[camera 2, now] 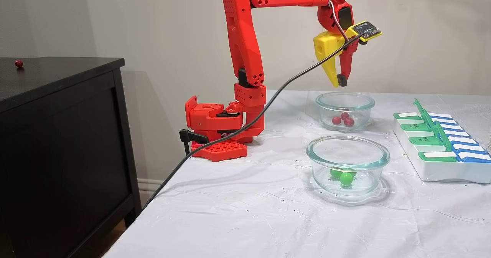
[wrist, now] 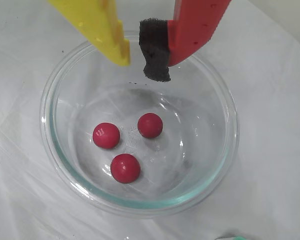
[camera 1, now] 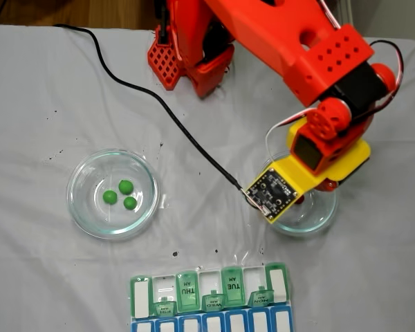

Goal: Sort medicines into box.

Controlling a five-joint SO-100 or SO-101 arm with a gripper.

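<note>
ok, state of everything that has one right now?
gripper: nearly closed, empty, above the red dish
red balls: three, loose in their dish
red dish: upright, under the gripper
green balls: three, in the other dish
green dish: upright, untouched
organiser: some green lids open, no balls seen inside

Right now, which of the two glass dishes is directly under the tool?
The glass dish with three red balls: the tool hangs above it, apart. The dish with green balls stands aside.
</note>
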